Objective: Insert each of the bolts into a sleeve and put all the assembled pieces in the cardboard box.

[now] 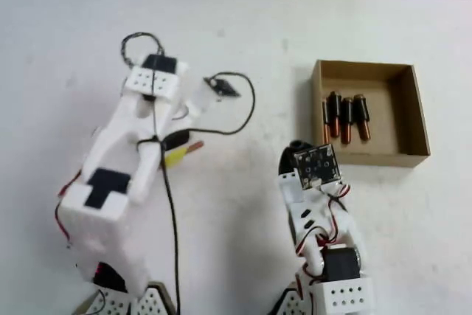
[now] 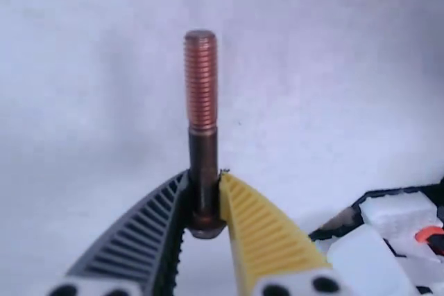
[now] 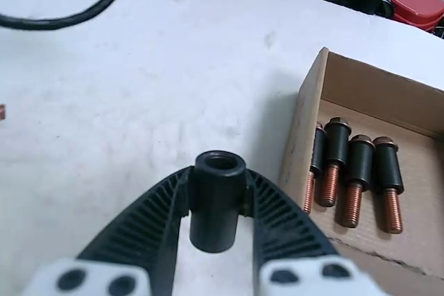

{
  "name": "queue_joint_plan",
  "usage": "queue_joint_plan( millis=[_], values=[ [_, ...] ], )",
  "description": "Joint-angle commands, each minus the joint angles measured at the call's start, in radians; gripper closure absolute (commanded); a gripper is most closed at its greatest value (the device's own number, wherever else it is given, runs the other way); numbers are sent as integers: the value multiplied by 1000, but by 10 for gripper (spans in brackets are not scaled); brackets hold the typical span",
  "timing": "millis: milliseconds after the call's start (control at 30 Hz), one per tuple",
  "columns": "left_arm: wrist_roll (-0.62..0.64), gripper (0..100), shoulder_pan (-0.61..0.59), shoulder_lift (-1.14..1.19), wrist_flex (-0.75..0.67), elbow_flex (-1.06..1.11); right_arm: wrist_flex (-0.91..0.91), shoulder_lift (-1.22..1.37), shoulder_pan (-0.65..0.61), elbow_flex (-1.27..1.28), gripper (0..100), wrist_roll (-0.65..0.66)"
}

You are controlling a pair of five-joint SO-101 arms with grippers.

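Left end effector (image 2: 205,179) grips bolt (image 2: 200,81); right end effector (image 3: 218,178) grips sleeve (image 3: 216,213).

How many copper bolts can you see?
5. Four bolts lie side by side in the cardboard box, each in a black sleeve. The fifth bolt is clamped in the left gripper.

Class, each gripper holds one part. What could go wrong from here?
The left gripper pinches the bolt only near its head, so it may pivot when the thread meets the sleeve in the right gripper. The sleeve's bore looks narrow; slight misalignment could catch the thread on its rim.
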Motion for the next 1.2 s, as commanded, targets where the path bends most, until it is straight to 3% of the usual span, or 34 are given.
queue_joint_plan(
  millis=[0, 267, 467, 667, 1167],
  values=[
    [-78, 980, -38, -182, -20, 129, -19, -15, 12, 5, 981, 2],
    [-374, 980, -96, -450, -173, 417, -22, -15, 12, 5, 981, 2],
    [-611, 979, -110, -460, -407, 537, -19, -15, 12, 5, 981, 2],
    [-792, 979, -111, -460, -529, 552, -19, -15, 12, 5, 981, 2],
    [-933, 978, -211, -410, -549, 546, -19, -15, 12, 5, 981, 2]
  ],
)
